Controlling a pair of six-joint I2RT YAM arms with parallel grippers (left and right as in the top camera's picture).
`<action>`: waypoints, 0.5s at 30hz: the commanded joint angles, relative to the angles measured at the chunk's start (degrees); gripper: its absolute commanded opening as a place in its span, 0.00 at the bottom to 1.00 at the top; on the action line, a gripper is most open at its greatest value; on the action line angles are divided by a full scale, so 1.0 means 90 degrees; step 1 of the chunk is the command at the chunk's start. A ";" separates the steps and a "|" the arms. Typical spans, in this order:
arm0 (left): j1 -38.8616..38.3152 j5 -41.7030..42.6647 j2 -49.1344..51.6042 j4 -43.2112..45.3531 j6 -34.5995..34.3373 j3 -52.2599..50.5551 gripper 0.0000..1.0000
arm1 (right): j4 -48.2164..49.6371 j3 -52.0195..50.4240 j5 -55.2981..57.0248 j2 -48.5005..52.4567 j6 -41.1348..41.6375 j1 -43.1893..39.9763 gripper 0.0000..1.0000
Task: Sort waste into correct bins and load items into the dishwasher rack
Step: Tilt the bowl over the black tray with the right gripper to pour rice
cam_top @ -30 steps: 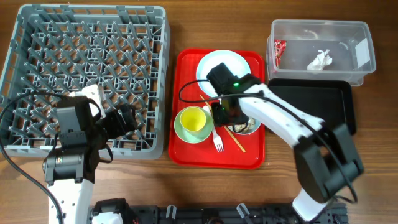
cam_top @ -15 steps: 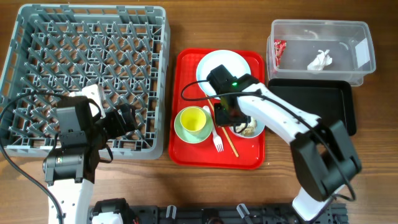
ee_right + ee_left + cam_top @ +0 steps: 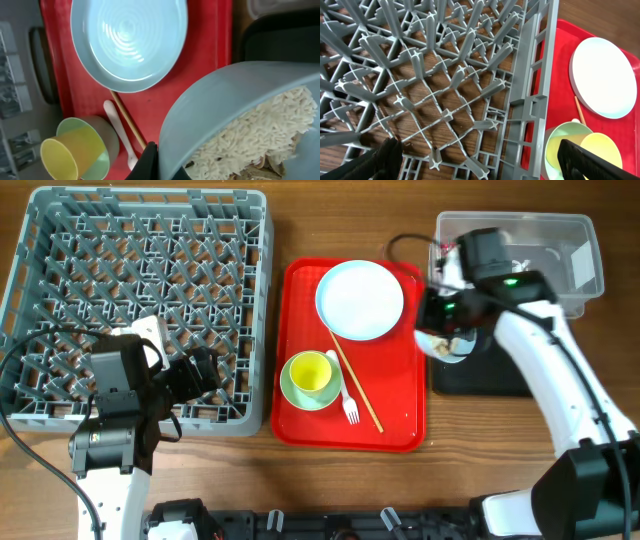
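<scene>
My right gripper (image 3: 440, 330) is shut on the rim of the small white bowl (image 3: 446, 344), which holds beige food scraps (image 3: 250, 135). It holds the bowl tilted in the air over the gap between the red serving tray (image 3: 300, 425) and the black tray (image 3: 490, 377). The white plate (image 3: 360, 300), the yellow cup (image 3: 310, 372) in the green bowl (image 3: 292, 392) and the white fork (image 3: 349, 398) lie on the red tray. My left gripper (image 3: 482, 160) is open and empty over the front right corner of the grey rack (image 3: 140, 300).
A wooden chopstick (image 3: 356, 385) lies diagonally on the red tray beside the fork. The clear tub (image 3: 575, 250) stands at the back right, and my right arm covers much of its inside. Bare wooden table lies in front of the tray.
My right gripper has lifted the small bowl off the red tray and carried it right and back, to the black tray's left edge. The chopstick shifted. The left arm has not moved.
</scene>
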 commanded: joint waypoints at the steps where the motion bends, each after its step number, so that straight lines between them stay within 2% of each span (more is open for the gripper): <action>1: -0.0024 0.0075 0.0019 0.0015 -0.0034 0.0119 1.00 | -0.0049 0.0063 -0.1564 0.0274 -0.0789 -0.0656 0.04; 7: -0.0024 0.0075 0.0019 0.0015 -0.0034 0.0119 1.00 | -0.0175 0.0058 -0.2817 0.0733 -0.1367 -0.1496 0.04; 15: -0.0024 0.0075 0.0019 0.0015 -0.0034 0.0119 1.00 | -0.0087 -0.0265 -0.4325 0.1428 -0.1530 -0.2465 0.04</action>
